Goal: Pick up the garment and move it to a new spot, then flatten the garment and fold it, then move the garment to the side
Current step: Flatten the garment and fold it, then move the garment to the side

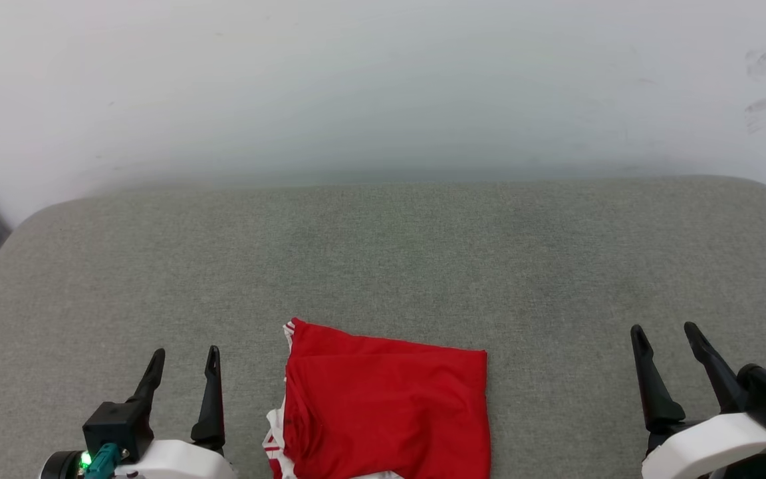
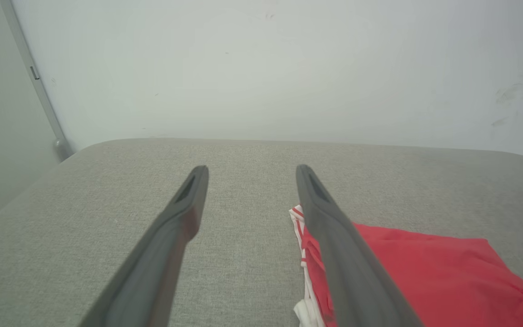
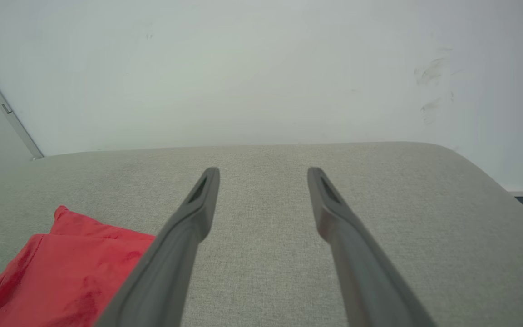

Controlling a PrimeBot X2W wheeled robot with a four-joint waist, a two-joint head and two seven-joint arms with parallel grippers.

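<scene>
My left gripper point(image 1: 185, 351) and right gripper point(image 1: 662, 328) gape empty; the garment point(image 1: 389, 406) lies folded, trim leftward, long axis unclear.

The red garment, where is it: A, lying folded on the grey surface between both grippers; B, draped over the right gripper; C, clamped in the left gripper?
A: the garment lies folded on the grey surface, with the open left gripper and open right gripper either side, neither touching it.

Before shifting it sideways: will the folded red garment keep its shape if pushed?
Likely not: the garment is soft, creased cloth, so it should bunch. Its layers, white trim showing at one edge, may slide apart. The textured grey cushion probably drags it.
</scene>
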